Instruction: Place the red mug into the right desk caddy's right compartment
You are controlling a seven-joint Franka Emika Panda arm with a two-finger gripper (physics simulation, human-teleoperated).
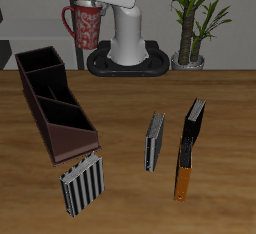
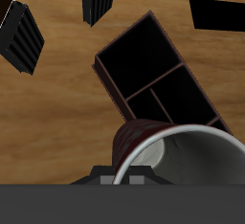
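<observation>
The exterior view shows a wooden counter (image 1: 125,108) with the robot at its back. Going from left to right, the first thing is the right desk caddy (image 1: 55,103). It is a long dark brown tray that lies slanted on the counter. Thin walls inside cut it into a few parts. Its end nearest the counter's front edge is the right compartment (image 1: 72,136), a plain box-shaped part closed off by a straight wall.

High above the back end of the caddy hangs the red mug (image 1: 86,22). It is red-pink with pale spots and has a loop handle. It is up in the air and touches nothing on the counter. The gripper (image 1: 100,2) is right over it, and its jaws are closed on the mug's rim.

Just beside the caddy's front end lies a small black-and-white striped book (image 1: 81,185). Farther along stands a thin dark book (image 1: 154,141). Next to that is a black book with an orange end (image 1: 189,148). At the back stands a green plant in a pot (image 1: 192,23).

The wrist view looks down past the mug (image 2: 177,151), with its white inside, at the caddy (image 2: 158,75) well below.
</observation>
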